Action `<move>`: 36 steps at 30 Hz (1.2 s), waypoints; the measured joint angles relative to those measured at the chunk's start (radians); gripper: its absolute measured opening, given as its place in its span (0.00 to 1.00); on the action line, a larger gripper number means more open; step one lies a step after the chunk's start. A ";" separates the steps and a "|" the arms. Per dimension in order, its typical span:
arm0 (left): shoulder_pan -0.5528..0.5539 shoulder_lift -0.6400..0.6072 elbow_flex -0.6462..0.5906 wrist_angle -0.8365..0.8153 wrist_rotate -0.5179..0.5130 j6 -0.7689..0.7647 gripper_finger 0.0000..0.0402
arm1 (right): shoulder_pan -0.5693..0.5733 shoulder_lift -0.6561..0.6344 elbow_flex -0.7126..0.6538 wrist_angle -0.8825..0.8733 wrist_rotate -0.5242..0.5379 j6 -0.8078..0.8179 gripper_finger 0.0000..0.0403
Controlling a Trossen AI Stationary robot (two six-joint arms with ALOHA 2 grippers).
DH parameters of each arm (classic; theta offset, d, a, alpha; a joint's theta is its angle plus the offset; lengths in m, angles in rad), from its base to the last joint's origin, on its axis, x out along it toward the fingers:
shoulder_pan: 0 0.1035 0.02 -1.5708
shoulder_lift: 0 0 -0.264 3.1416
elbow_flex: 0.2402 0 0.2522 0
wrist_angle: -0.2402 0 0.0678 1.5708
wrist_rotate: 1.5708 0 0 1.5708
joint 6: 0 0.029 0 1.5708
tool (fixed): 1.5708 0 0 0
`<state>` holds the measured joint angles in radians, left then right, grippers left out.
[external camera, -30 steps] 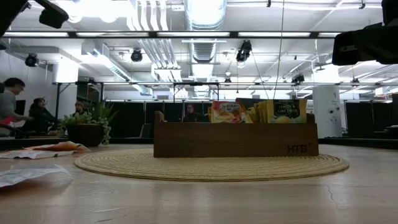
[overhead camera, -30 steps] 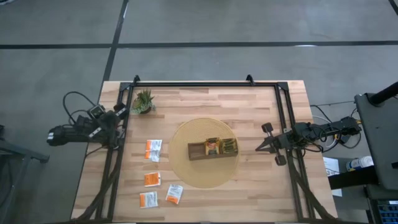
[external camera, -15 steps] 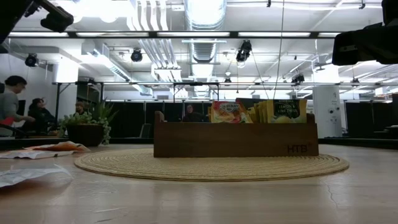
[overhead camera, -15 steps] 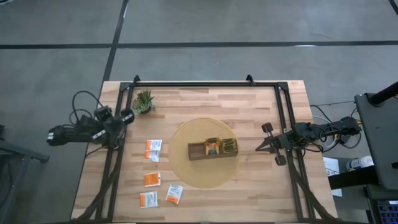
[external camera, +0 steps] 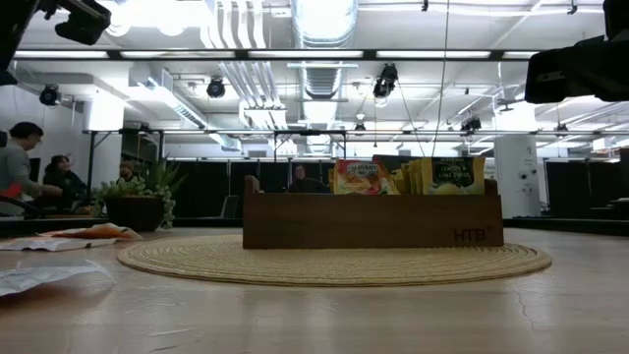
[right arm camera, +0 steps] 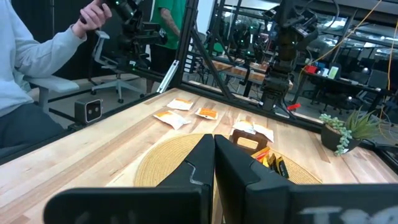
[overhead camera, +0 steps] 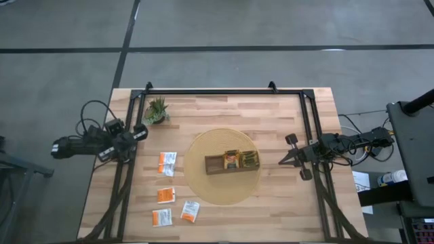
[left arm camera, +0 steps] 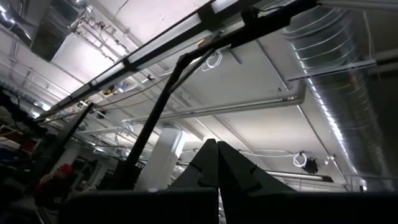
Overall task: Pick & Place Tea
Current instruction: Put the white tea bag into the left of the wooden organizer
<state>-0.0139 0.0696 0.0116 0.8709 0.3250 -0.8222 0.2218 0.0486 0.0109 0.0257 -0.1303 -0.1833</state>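
On the worktop (overhead camera: 285,196), loose tea sachets (overhead camera: 167,163) are left flat beside the tray (overhead camera: 232,163), both hands (overhead camera: 139,130) (overhead camera: 285,160) clenched empty, so thin packets could be missed or pushed.

Grey concrete floor (overhead camera: 224,27) all around, crossed by dark seams. Overhead, silver ducting (external camera: 324,20) and bright strip lights (external camera: 295,54). Far beyond the pincers, black curtains (external camera: 580,192), a white column (external camera: 518,162), people seated (external camera: 64,182) at desks.
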 joint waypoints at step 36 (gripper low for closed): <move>-0.335 0.361 0.153 0.146 -0.137 0.315 0.00 | 0.000 0.000 0.000 0.000 0.000 0.000 0.02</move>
<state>-0.3489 0.4305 0.1646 1.0166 0.1879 -0.5067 0.2218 0.0485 0.0109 0.0257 -0.1299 -0.1833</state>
